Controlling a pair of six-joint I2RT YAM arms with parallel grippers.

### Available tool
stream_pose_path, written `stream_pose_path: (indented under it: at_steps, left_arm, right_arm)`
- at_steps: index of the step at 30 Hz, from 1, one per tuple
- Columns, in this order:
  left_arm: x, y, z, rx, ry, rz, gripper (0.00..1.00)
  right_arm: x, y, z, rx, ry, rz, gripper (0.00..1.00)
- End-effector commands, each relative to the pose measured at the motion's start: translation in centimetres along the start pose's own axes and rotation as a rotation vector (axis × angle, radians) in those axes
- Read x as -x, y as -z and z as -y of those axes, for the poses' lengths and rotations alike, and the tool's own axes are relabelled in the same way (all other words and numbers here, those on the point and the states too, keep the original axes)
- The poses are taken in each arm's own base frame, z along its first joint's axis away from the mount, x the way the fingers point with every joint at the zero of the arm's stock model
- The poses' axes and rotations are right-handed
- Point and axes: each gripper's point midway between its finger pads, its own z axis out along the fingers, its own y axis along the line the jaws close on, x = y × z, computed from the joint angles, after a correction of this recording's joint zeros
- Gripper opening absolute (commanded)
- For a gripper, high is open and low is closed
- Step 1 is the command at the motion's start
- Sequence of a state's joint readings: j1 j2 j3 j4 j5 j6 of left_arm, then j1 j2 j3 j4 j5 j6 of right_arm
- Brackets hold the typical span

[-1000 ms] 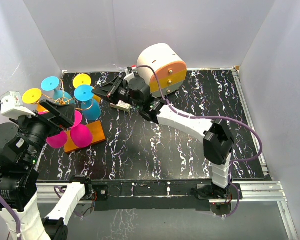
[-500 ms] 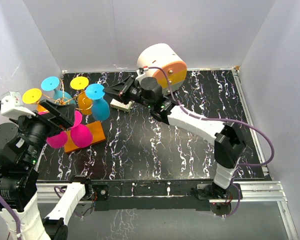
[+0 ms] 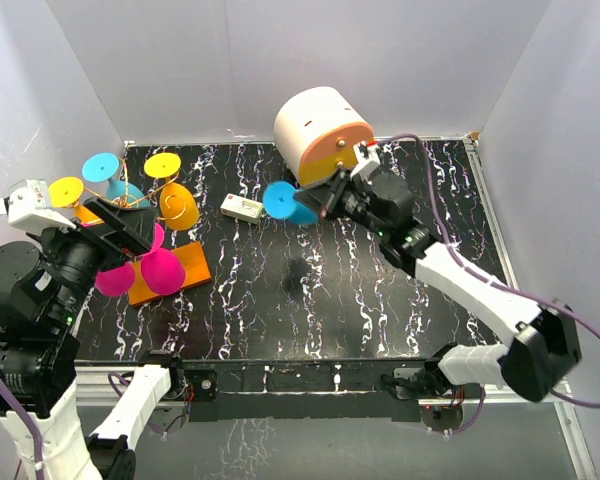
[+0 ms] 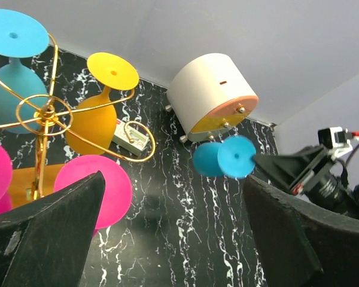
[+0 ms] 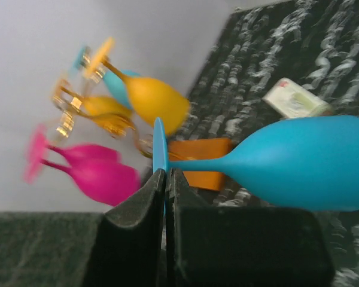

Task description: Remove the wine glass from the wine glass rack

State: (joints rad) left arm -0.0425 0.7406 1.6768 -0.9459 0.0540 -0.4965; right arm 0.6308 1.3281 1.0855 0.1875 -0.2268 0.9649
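Your right gripper (image 5: 166,174) is pinched shut on the thin foot of the blue wine glass (image 5: 311,161), so the glass hangs upside down in the air by the round cabinet (image 3: 320,130), well clear of the wine glass rack (image 3: 175,265). Gripping the foot's edge makes sense to me, since that's the part the hooks cradle. Your left gripper (image 4: 173,179) sits wide open beside the rack, holding nothing

Black white-veined table (image 3: 380,290): wine glass rack (image 3: 193,262) stands on orange base plate at left; round white-and-orange cabinet (image 3: 320,130) at back; small white box (image 3: 242,208) lies between them.
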Motion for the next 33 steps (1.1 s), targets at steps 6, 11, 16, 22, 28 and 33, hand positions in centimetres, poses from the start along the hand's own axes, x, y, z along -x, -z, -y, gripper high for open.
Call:
stream_pose_path:
  at_steps: [6,11,16,22,28,33]
  left_arm:
    - [-1.8,-4.8,5.2,-0.285,0.149,-0.135,0.99]
    - [-2.4,-7.5,10.2,-0.584,0.349,-0.273,0.91]
    - [-1.7,-9.0,11.2,-0.639,0.374,-0.270,0.91]
    - [-6.4,-11.9,14.0,-0.618,0.293,-0.420,0.91]
    - [-14.1,-13.5,18.5,-0.555,0.092,-0.603,0.96]
    - [-16.2,-14.3,17.5,-0.425,0.021,-0.616,0.93]
  right_arm:
    - [-2.7,9.2,6.7,-0.002,1.189,-0.114,0.00]
    - [-4.5,12.4,5.4,0.199,1.562,-0.110,0.00]
    - [-5.7,13.9,4.0,0.310,1.801,-0.062,0.00]
    - [-10.6,15.2,4.0,0.556,2.084,-0.159,0.00]
    - [-11.8,16.1,5.8,0.612,2.271,-0.282,0.00]
    - [-11.1,16.7,7.7,0.517,2.459,-0.281,0.00]
